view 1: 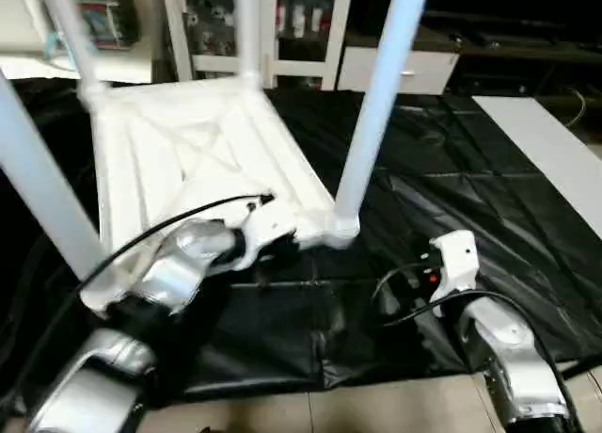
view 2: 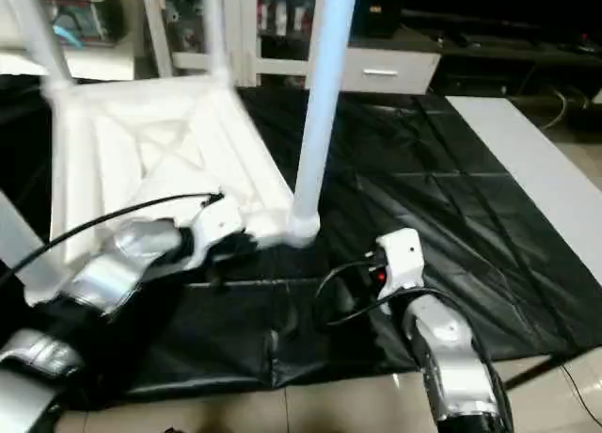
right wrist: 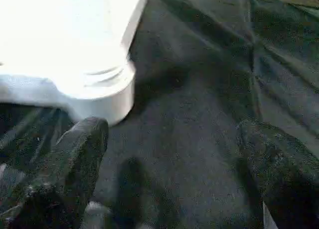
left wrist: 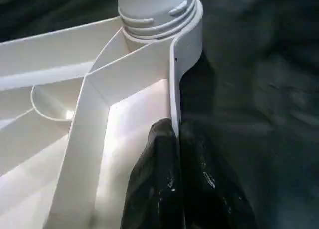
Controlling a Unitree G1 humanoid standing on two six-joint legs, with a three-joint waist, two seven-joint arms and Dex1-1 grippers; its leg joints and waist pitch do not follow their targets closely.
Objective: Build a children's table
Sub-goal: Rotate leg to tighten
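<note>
The white table top (view 1: 188,151) lies upside down and tilted, its X-ribbed underside facing up. White tube legs stand in its corner sockets: one at the near right corner (view 1: 381,85), one at the near left (view 1: 38,188), two at the back (view 1: 66,28) (view 1: 246,28). My left gripper (left wrist: 174,132) is shut on the top's rim wall, one black finger on each side, just below the near right socket (left wrist: 154,15). My right gripper (right wrist: 174,139) hangs open over the black sheet, right of that same socket (right wrist: 99,89), touching nothing.
A black sheet (view 1: 451,169) covers the work table under the white table top. White shelving (view 1: 282,28) and a white drawer unit (view 1: 395,71) stand at the back. A pale board (view 1: 555,151) lies at the right. Bare tiles (view 1: 376,405) show in front.
</note>
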